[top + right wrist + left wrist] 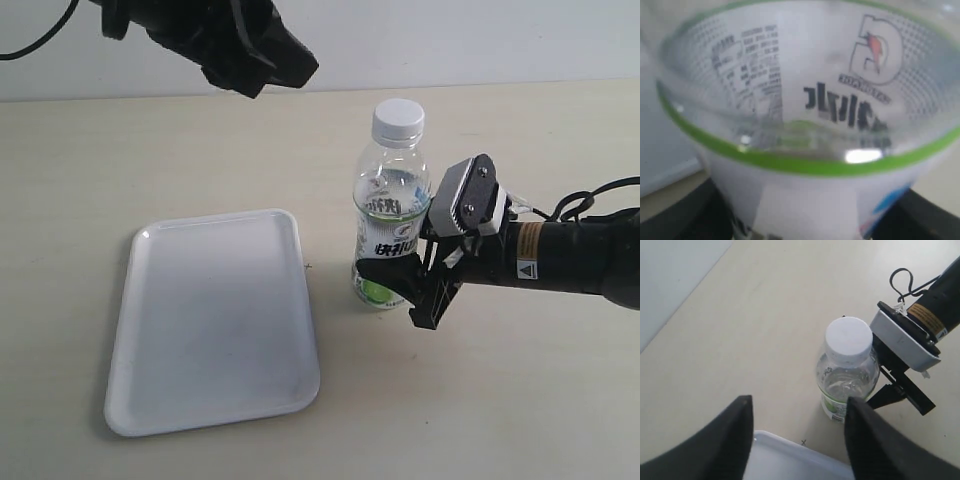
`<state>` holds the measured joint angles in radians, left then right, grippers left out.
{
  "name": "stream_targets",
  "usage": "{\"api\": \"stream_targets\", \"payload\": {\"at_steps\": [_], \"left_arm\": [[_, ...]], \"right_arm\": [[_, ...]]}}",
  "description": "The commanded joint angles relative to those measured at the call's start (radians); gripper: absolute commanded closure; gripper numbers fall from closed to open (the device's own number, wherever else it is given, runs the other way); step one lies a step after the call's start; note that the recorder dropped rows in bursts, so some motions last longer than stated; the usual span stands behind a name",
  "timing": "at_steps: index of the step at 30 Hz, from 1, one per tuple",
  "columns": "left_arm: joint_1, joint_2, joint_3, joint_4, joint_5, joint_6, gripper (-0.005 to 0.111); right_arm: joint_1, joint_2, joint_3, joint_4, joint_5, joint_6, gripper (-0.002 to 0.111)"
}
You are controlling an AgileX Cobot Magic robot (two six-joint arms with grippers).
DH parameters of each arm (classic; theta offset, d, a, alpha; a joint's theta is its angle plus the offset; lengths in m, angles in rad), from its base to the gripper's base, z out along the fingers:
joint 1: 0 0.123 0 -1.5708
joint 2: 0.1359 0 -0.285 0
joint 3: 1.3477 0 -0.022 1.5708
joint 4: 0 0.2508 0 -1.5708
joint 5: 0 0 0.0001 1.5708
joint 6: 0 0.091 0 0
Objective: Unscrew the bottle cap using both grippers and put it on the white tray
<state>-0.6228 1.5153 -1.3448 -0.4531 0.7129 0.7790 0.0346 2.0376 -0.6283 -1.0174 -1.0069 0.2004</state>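
Nearest is the white tray (215, 320), lying flat toward the near left of the surface (520, 400) with nothing on it. Just off its far right corner stands the bottle (385, 225), upright. The right hand (405, 290) comes in from the right edge and is pinching it low on the label (382, 235), one finger on each side. That grip looks fine as an anchor, though it's quite low, so I'd expect the top to wobble if it gets pushed sideways.

The bottle cap (398, 118) is on the neck, not unscrewed yet. Up toward the far edge, the left hand (275, 72) hangs above the surface with its fingers spread wide, holding nothing, well apart from the cap.

So the step is getting that left hand onto the cap. My take: line it up from straight above, using the wrist view, where the cap sits beyond the fingertips, in line with the finger on the right. Come down vertically, close on the ribbed side, and twist without leaning. The right hand just needs to hold firm.
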Motion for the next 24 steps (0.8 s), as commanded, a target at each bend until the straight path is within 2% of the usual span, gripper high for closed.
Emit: {"api": "stream_targets", "payload": {"at_steps": [1,4,8,24], "left_arm": [[-0.007,-0.002,-0.007,0.011,-0.001,-0.001,0.071],[-0.007,-0.002,-0.007,0.034,0.014,-0.001,0.080],[-0.007,-0.002,-0.007,0.034,0.014,-0.001,0.080],[-0.007,-0.002,-0.007,0.030,-0.016,0.006,0.080]], "right_arm": [[0.001,-0.040,0.001,-0.013,0.084,0.047,0.108],[0.001,-0.073,0.001,-0.017,0.099,0.093,0.108],[0.001,-0.116,0.001,-0.066,0.121,0.144,0.108],[0.001,-0.169,0.001,-0.066,0.145,0.194,0.108]]}}
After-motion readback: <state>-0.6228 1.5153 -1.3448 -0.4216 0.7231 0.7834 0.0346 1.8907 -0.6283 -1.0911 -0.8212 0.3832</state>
